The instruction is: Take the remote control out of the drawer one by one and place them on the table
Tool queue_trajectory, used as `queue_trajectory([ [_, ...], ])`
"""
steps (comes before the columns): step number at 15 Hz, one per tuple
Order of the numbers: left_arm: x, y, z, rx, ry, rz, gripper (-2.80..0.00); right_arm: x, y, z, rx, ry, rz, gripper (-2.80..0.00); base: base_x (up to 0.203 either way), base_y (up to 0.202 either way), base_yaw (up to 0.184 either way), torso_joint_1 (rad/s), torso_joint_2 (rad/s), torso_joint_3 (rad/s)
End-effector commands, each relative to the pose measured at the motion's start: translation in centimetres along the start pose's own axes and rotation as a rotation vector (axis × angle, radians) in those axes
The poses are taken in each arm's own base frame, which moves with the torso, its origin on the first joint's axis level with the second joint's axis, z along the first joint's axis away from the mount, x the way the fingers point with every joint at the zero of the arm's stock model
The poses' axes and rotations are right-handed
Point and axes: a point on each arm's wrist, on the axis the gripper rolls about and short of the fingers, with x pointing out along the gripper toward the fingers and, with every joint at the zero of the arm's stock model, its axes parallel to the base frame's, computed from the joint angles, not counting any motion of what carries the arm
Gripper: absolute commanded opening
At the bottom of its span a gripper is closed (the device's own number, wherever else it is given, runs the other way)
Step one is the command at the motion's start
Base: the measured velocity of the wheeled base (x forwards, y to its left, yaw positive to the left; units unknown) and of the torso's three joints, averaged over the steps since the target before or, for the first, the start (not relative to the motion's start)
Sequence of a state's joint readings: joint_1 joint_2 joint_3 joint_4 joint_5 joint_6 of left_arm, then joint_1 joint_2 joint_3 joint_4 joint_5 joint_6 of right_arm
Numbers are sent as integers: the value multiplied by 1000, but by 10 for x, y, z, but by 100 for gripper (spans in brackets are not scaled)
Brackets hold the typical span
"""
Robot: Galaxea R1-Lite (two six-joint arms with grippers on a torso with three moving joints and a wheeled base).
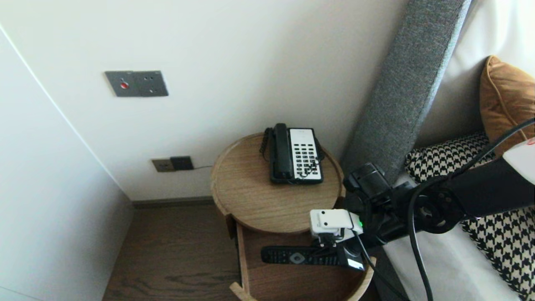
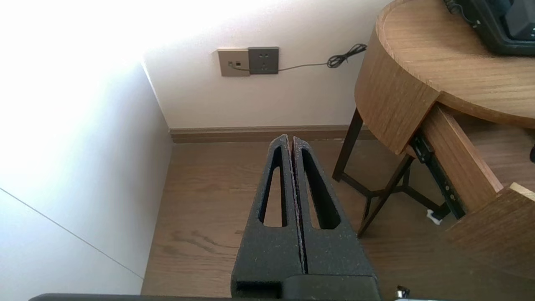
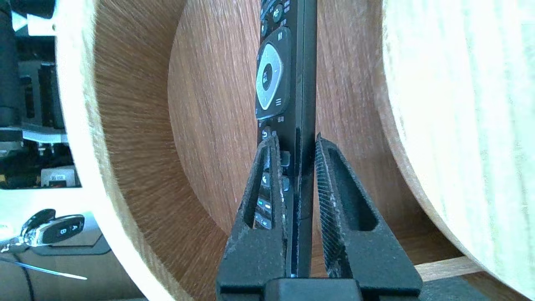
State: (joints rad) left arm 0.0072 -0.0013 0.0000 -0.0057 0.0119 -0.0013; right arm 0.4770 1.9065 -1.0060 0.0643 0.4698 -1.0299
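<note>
Remote (image 3: 276, 75) in right pincer (image 3: 295, 140), above drawer (image 1: 284, 280)

- The right arm (image 1: 480, 196) is made of black links with round joint housings.
- A white shell (image 1: 520, 161) covers its far right part, with a red mark at the edge.
- A black cable (image 1: 413, 234) curves along the arm in a wide arc.
- A white camera box (image 1: 332, 221) with rounded corners sits at the wrist, with a green light (image 1: 360, 224) on its right side.
- The right gripper (image 3: 295, 140) has two black, grainy, wedge-shaped fingers. Each is slotted lengthwise, and the inner faces are finely ridged.
- The left gripper (image 2: 291, 140) has the same speckled matt-black tapering fingers with long slots, set on a black block.
</note>
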Motion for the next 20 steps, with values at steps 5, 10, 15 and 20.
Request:
queue_trajectory([
  [5,0,0,0,0,-2,1,-280,-16,2,12,-29,-35,-31,-280,0,0,0,0,0,0],
  [10,0,0,0,0,-2,1,-280,-20,-5,20,-33,-55,-60,-280,0,0,0,0,0,0],
  [15,0,0,0,0,-2,1,-280,-12,-25,33,15,-88,-91,-280,0,0,0,0,0,0],
  [20,0,0,0,0,-2,1,-280,2,-46,40,34,-105,-115,-280,0,0,0,0,0,0],
])
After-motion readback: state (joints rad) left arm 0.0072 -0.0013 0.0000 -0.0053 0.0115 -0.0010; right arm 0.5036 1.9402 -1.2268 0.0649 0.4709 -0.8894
